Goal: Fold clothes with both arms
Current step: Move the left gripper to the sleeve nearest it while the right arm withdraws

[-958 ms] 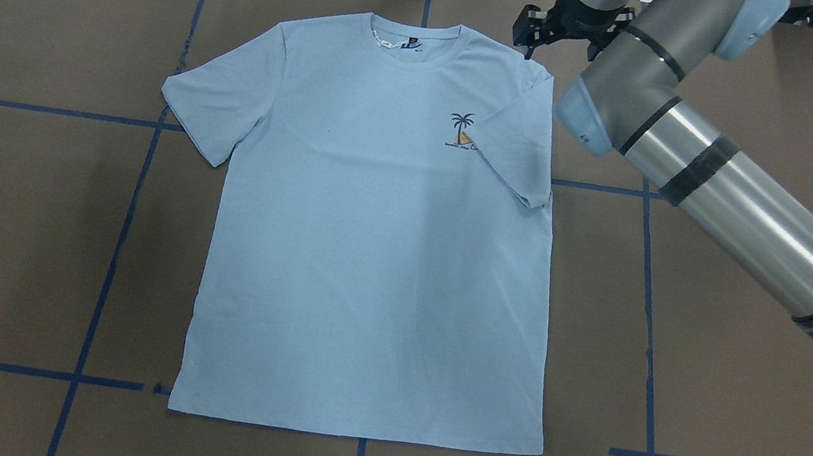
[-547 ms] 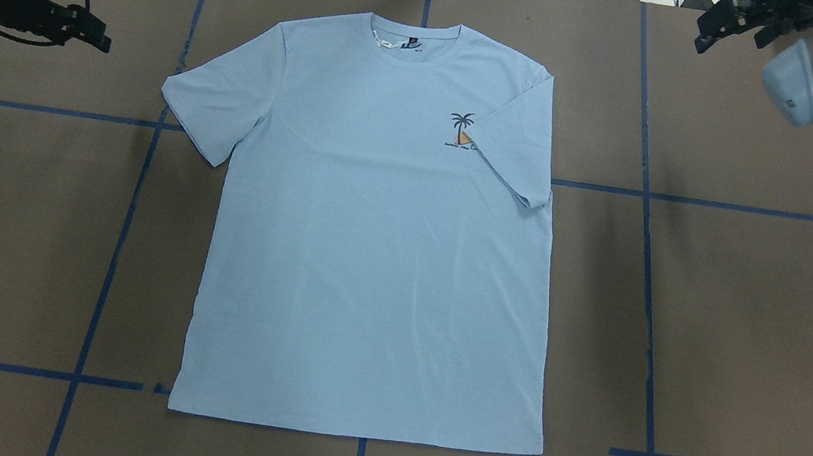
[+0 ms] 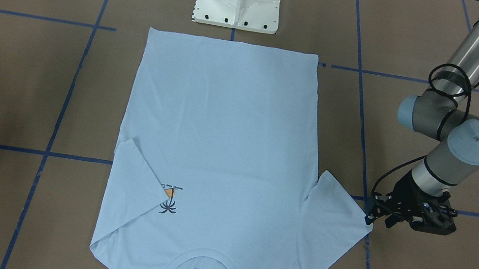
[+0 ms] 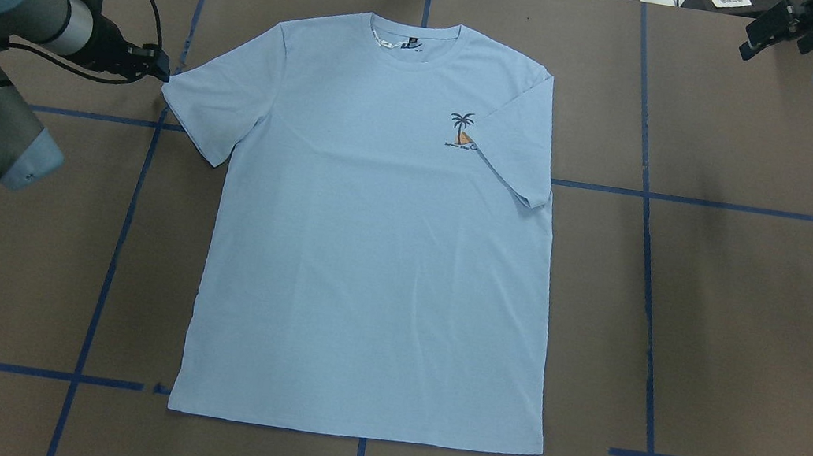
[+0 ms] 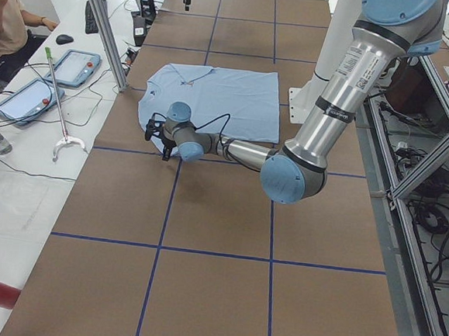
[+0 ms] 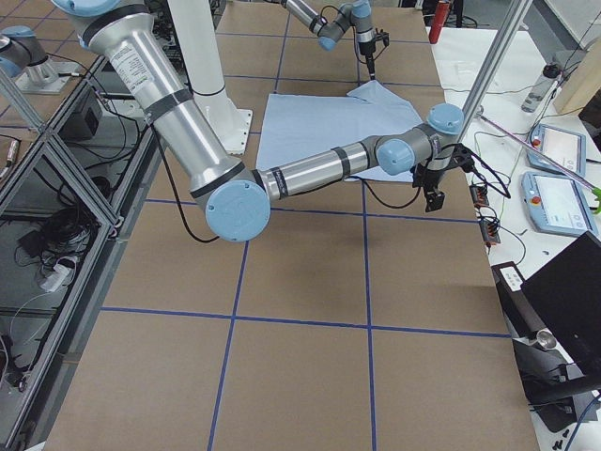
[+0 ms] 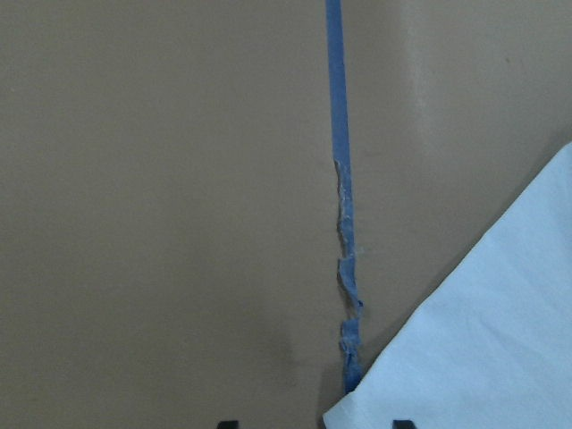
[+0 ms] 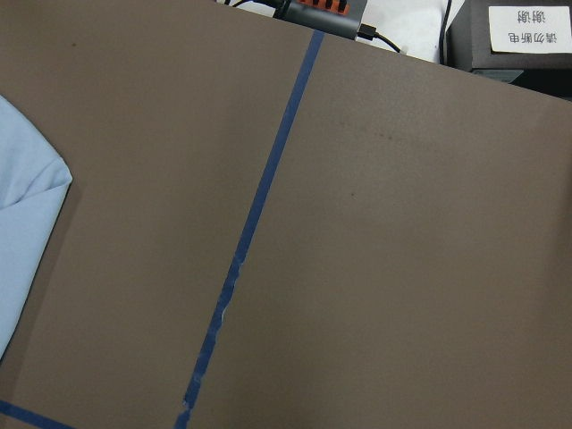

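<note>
T-shirt (image 4: 379, 256) laid flat on the table (image 4: 761, 310), face up, collar (image 4: 414, 30) away from the robot, hem (image 4: 354, 431) toward the base. The sleeve on the robot's right (image 4: 521, 145) is turned in over the chest. The other sleeve (image 4: 209, 101) is spread out.

Handling, as judged:
- Light, thin knit, and limp; no shape is likely to be kept once lifted.
- A single layer is apt to drag on the paper and wrinkle.
- Hold is best taken at edges: sleeve tip, shoulder seam, hem corners.
- A pinch from the side, low to the table, would be needed.

Left gripper (image 4: 163, 65): set at the tip of the spread sleeve, jaws apart.
Right gripper (image 4: 760, 30): well apart from the shirt, over the far corner; its jaws are wide apart.

Views compared:
- Overhead: only nearness of gripper and sleeve is shown.
- Left wrist: the sleeve corner (image 7: 465, 357) is seen between the two fingertips (image 7: 402, 423), beside torn tape (image 7: 344, 268); nothing is clamped.
- Front-facing: the turned-in sleeve is seen to cover part of the logo (image 3: 169, 198).
- Right wrist: a shirt edge (image 8: 22, 206) and bare table are seen, but no fingers.
</note>
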You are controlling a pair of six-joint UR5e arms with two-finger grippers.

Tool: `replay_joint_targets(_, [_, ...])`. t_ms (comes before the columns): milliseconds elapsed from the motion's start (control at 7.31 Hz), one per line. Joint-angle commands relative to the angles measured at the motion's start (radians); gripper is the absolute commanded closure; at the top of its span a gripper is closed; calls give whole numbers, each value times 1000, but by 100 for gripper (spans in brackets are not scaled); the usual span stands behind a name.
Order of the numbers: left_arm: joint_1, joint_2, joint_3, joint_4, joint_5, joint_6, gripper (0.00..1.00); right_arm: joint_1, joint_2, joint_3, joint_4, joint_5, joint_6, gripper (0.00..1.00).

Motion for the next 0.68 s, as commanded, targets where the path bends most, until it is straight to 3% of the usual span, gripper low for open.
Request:
replay_joint_targets(0, [12,-21,34,-3,11,-8,56,0,-1,-2,0,-1,-1,0])
replay_joint_targets(274, [12,-21,38,-3,11,-6,58,-1,-1,-2,0,-2,-1,0])
replay_joint_targets(547, [12,-22,38,-1,11,-6,100,-3,-1,-2,0,-4,1,0])
